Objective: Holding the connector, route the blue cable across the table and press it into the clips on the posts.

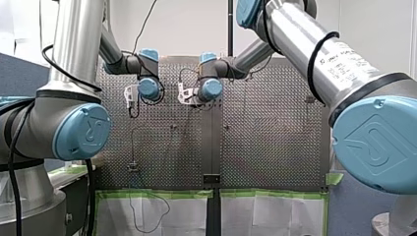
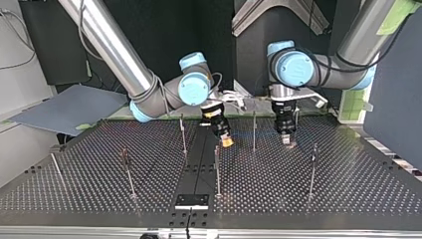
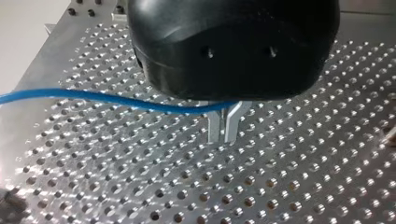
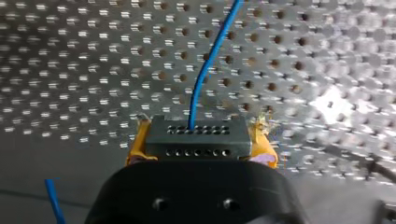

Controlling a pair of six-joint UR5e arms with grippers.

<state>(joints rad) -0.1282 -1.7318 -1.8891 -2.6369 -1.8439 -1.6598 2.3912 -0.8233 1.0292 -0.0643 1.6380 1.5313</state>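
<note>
In the right wrist view my right gripper (image 4: 201,145) is shut, its yellow pads (image 4: 136,145) clamping a dark grey connector (image 4: 194,133). The blue cable (image 4: 201,77) leaves the connector and runs ahead over the perforated table. My left gripper (image 3: 223,139) has its metal fingers (image 3: 215,128) pressed together just above the table, and the blue cable (image 3: 107,99) reaches them near their roots from one side. In the top view my right gripper (image 2: 227,143) hangs low near the middle, and my left gripper (image 2: 286,139) is to its right. Both wrists (image 1: 183,96) (image 1: 131,101) show at the far end in the front view.
Several thin posts stand on the perforated table (image 2: 348,189), among them a post (image 2: 254,130) between the two grippers, a post (image 2: 217,169) nearer the camera and a post (image 2: 313,169) at the right. A black plate (image 2: 191,201) lies at the table's near edge.
</note>
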